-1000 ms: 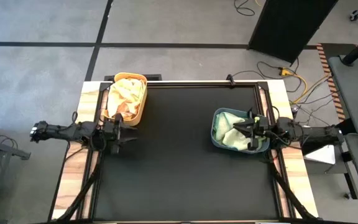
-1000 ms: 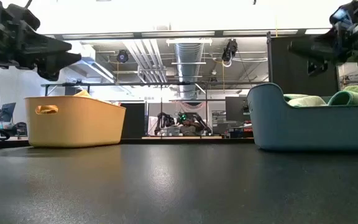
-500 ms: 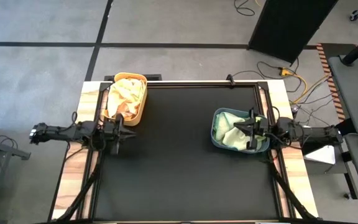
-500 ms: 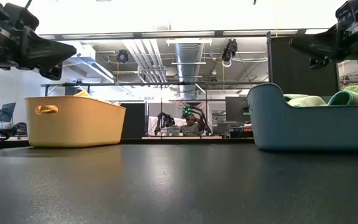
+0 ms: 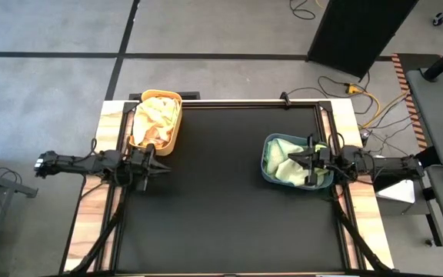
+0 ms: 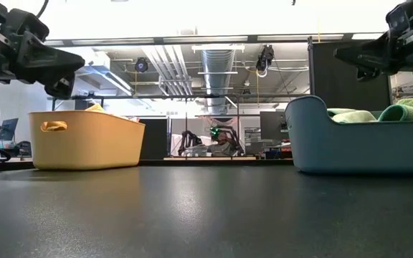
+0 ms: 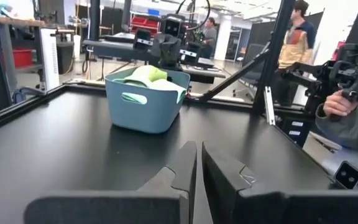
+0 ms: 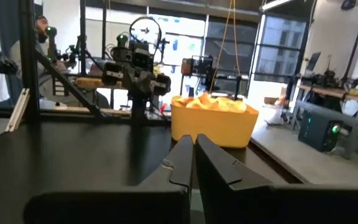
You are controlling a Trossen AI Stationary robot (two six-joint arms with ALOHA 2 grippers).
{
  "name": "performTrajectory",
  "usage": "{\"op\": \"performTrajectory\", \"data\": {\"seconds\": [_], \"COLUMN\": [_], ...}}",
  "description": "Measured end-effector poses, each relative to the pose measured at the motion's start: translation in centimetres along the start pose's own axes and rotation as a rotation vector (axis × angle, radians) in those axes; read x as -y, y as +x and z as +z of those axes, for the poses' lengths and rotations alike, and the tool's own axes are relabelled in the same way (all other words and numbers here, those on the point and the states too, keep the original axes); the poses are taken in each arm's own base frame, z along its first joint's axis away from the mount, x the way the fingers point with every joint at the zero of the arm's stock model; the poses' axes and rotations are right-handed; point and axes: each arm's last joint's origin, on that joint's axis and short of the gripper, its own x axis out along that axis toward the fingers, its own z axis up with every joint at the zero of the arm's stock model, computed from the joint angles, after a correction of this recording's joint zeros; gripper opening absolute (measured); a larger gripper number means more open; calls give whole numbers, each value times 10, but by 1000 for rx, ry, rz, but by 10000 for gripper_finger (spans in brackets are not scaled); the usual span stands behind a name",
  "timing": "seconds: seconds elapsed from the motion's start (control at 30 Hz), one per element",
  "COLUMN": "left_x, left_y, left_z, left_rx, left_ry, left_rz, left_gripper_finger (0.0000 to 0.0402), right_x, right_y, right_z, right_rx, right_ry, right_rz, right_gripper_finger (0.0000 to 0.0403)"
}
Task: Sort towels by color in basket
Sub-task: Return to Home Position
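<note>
Bench (image 5: pixel 221 204) carries your yellow bin (image 5: pixel 178 127) of orange towels (image 5: pixel 156 115) and blue bin (image 5: pixel 266 165) of green towels (image 5: pixel 283 171); left gripper (image 5: pixel 158 170) beside the former, right gripper (image 5: pixel 292 160) over the latter, jaws closed.

Black tabletop (image 5: pixel 229 208), pale wood side strips (image 5: pixel 375 223). Mustard yellow basket (image 6: pixel 84 140), peach and orange towels (image 5: pixel 156 115) inside. Teal blue bin (image 6: pixel 335 154), light green towels (image 5: pixel 287 171) inside.

Both arms reach level toward each other, left gripper (image 7: pixel 195 145) and right gripper (image 8: pixel 193 138) with jaws closed.
</note>
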Motion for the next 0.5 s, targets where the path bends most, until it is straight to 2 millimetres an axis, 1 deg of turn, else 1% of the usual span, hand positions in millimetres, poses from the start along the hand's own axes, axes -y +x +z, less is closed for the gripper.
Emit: {"op": "performTrajectory", "data": {"seconds": [0.23, 0.5], "left_x": [0, 0], "left_y": [2, 2], "left_z": [-1, 4], "left_rx": [-26, -33], "left_ry": [0, -1], "left_rz": [10, 14], "left_gripper_finger": [13, 13], "right_x": [-1, -1], "right_y": [0, 0], "right_z": [-8, -9], "right_rx": [-85, -93], "right_ry": [-18, -20], "right_rz": [10, 11], "right_gripper_finger": [13, 13]}}
